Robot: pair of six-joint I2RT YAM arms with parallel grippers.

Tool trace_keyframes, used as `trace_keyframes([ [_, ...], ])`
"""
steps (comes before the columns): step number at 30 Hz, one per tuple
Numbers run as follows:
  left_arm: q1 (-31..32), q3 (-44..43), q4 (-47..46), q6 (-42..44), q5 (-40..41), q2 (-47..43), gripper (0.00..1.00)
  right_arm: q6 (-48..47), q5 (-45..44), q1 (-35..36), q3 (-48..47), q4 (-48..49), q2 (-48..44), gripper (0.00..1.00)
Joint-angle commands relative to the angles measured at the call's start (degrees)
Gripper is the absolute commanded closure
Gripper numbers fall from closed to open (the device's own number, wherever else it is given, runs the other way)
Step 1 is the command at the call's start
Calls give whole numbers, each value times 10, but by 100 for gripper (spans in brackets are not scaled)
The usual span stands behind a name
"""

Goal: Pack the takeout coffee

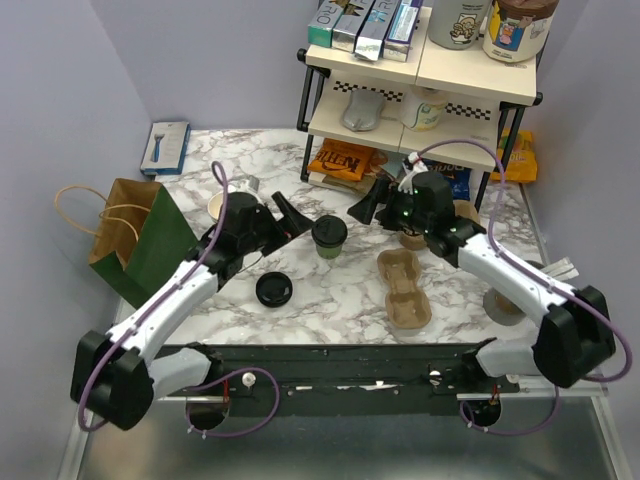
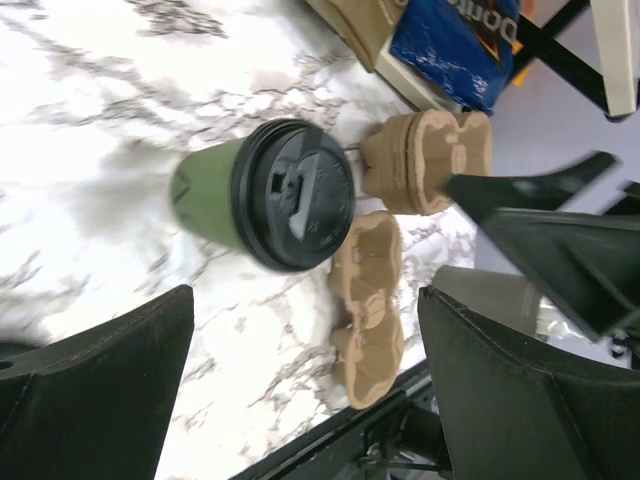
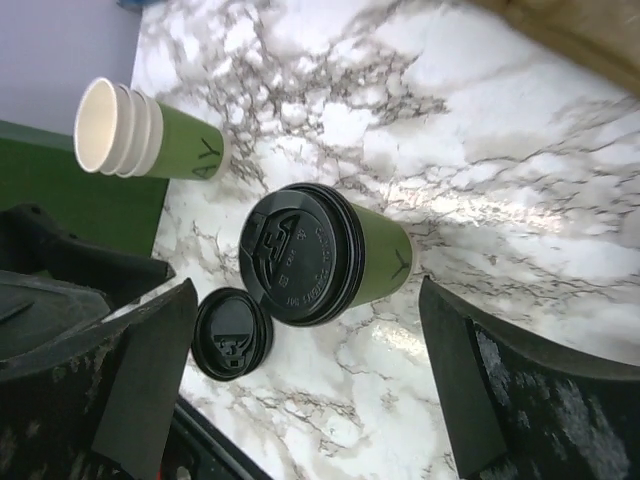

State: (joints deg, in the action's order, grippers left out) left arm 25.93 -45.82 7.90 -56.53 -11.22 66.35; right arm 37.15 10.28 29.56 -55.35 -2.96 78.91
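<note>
Dark-green paper forms the takeout coffee cup [image 1: 329, 240], which is stood upright near the middle of the marbled surface [image 1: 335, 298], with a black plastic lid [image 3: 295, 255] seated on its rim. It is flanked by the left gripper [image 1: 292, 215] and the right gripper [image 1: 368, 203], both spread wide and holding nothing. The thin wall could be dented and the lid popped if the cup is squeezed hard. So light and tapered a cup could also be tipped by an off-centre approach, and with both grippers so near, a collision is risked. A matte moulded-pulp carrier [image 1: 405, 288] with rounded wells is laid just beside the cup. A second round black lid [image 1: 273, 290] is seen lying flat nearer the arm bases.
</note>
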Motion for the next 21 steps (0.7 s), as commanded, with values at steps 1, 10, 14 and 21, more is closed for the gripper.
trace_keyframes([
  [1, 7, 27, 171, 10, 87, -86, 1, -61, -101, 2, 42, -3, -83, 0],
  [10, 10, 98, 326, -55, 171, -208, 2, -91, -156, 2, 102, -10, -162, 0],
  [14, 10, 153, 318, -88, 161, -238, 6, -92, -149, 2, 104, -12, -162, 0],
  [21, 10, 211, 256, -115, 161, -221, 19, -91, -134, 2, 105, -12, -152, 0],
])
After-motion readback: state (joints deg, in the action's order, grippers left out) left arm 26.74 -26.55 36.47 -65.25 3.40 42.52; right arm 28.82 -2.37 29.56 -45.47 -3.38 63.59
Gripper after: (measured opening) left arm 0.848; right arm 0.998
